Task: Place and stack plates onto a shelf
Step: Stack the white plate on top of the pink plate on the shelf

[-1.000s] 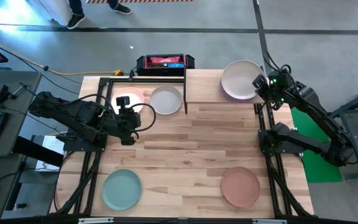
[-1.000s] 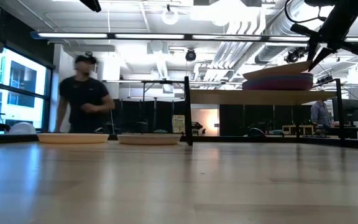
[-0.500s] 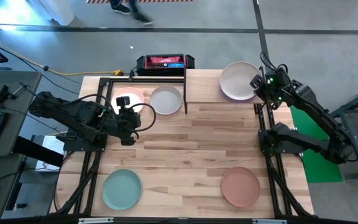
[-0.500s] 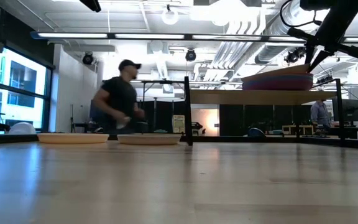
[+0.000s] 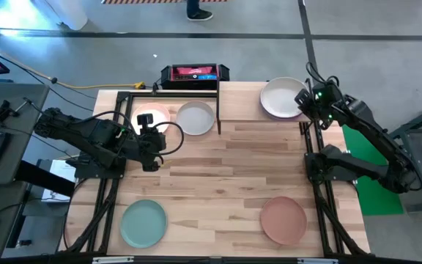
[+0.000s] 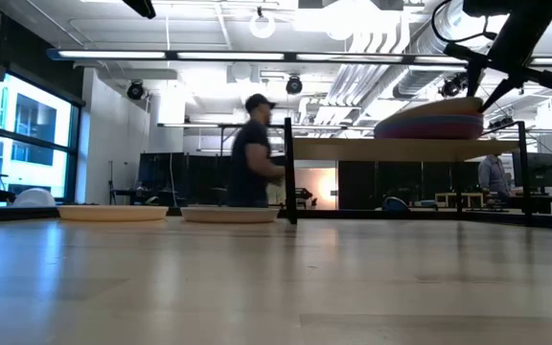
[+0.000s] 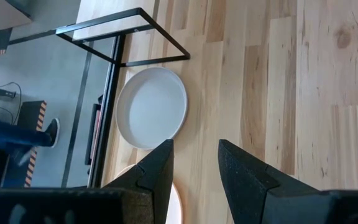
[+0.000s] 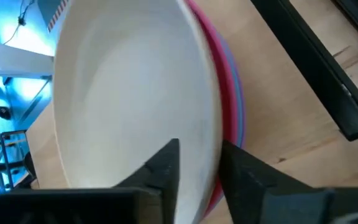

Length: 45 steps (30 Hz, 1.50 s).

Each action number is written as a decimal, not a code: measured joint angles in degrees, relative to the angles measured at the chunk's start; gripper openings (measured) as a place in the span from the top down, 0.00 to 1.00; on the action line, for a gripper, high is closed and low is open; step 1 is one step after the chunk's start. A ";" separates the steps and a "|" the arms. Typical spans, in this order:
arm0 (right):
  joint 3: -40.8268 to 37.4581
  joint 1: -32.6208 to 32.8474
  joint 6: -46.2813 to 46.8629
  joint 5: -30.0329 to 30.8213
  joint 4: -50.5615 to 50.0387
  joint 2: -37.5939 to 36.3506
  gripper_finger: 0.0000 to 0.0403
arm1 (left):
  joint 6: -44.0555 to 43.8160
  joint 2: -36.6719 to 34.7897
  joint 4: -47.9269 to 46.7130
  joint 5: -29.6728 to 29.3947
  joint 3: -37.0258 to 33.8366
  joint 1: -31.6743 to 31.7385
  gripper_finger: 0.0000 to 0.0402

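1. The right tool (image 5: 304, 97) is releasing the rim of the cream plate (image 5: 280, 97), which sits atop the stack (image 6: 429, 125) on the shelf (image 5: 247, 103).
2. That plate is tilted, its released edge raised; being round, it has no long axis.
3. Off the shelf, on the table (image 5: 226, 183): pink plate (image 5: 151, 117), grey-white plate (image 5: 195, 117), teal plate (image 5: 143, 223), tan plate (image 5: 283, 219).
4. The left tool (image 7: 194, 163), fingers apart and empty, hovers near the grey-white plate.

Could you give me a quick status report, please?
Right end effector releasing cream plate on shelf stack. Left end effector open, idle beside pink plate. Nothing obstructing.
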 joint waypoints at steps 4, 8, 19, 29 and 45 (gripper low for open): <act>0.00 0.00 -1.84 0.03 0.68 -0.17 0.66 | -0.01 0.02 -0.01 0.02 0.00 0.00 0.71; -0.02 -0.02 -2.84 -0.16 0.65 -1.22 0.65 | -0.01 0.00 0.00 0.02 0.00 0.00 0.71; -0.04 -0.02 -3.33 -1.54 0.28 -7.34 0.65 | 0.01 0.02 0.00 0.02 0.00 0.00 0.71; -0.11 -0.01 -6.36 -1.30 0.34 -4.43 0.65 | -0.01 0.02 0.00 0.02 0.00 0.00 0.71; -0.11 0.00 -10.22 -8.11 0.85 -10.68 0.65 | 0.00 0.01 -0.02 0.02 0.00 0.00 0.71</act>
